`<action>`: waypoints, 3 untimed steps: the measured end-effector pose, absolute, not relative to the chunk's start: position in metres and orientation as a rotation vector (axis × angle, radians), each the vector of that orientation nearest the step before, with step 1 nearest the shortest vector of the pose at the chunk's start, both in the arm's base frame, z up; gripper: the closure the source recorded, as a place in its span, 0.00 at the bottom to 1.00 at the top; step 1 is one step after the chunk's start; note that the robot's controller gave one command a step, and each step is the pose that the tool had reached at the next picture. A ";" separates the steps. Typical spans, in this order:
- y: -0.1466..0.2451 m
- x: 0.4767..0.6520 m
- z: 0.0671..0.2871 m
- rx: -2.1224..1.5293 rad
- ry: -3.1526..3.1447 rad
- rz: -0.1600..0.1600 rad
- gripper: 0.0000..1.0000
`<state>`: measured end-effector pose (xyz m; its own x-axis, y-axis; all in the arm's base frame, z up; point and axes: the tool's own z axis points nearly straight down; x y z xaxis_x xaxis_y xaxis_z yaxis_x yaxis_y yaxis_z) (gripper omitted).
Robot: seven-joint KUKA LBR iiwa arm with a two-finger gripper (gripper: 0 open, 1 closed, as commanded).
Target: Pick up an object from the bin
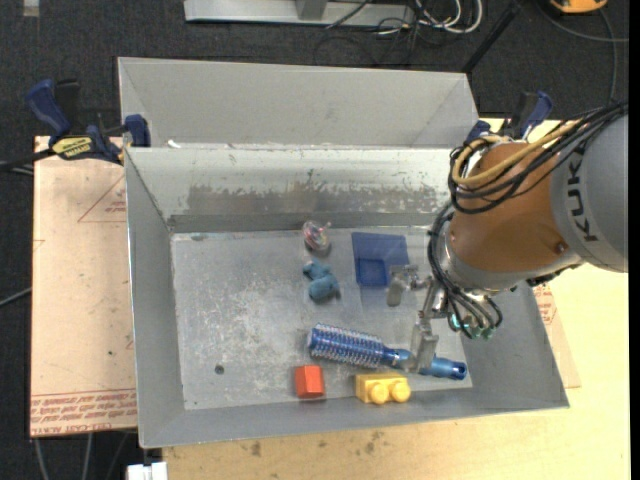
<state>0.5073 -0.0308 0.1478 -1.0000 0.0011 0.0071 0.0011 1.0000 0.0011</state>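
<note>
My gripper (413, 320) hangs low at the bin's right side, open, with nothing between its fingers. One fingertip (398, 289) is just right of a blue box (378, 259). The other fingertip (426, 353) reaches down to the handle of a blue hairbrush (348, 346), which lies across the bin's front. I cannot tell whether that tip touches the handle. A yellow block (383, 389) sits just in front of the brush.
An orange-red block (309, 380) lies at the front, left of the yellow one. A small teal figure (321, 283) and a small pinkish thing (316, 234) lie mid-bin near the back. The bin's right wall is close behind the arm.
</note>
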 end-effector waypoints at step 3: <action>0.036 0.506 0.124 -0.153 -3.140 -0.003 0.00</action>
<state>0.5056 0.0363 0.1241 -0.9953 0.0970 -0.0024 0.0969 0.9953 0.0017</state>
